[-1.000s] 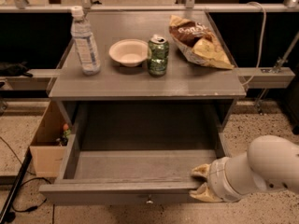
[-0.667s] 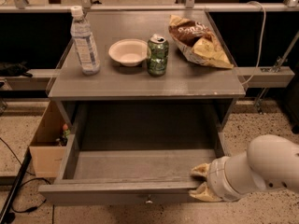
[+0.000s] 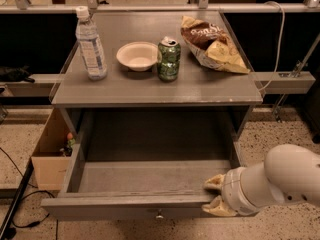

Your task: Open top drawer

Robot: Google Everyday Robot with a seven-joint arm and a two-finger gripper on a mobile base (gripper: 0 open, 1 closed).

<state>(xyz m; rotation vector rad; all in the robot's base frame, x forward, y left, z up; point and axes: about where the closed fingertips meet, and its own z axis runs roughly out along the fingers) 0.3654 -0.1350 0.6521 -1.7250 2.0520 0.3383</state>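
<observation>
Your drawer (image 3: 150,178) stands pulled far out under the tabletop (image 3: 150,91), its grey inside bare. Expect stiff wood with some weight, sliding straight; the front won't flex, but a pull from one corner may skew it and make it bind. The knob (image 3: 159,215), centred on the front, looks the truest hold. The gripper (image 3: 214,196) sits at the front's right end, its yellow fingers (image 3: 215,183) straddling the top edge, one inside and one outside. The runners are hidden, and the arm covers the right corner
</observation>
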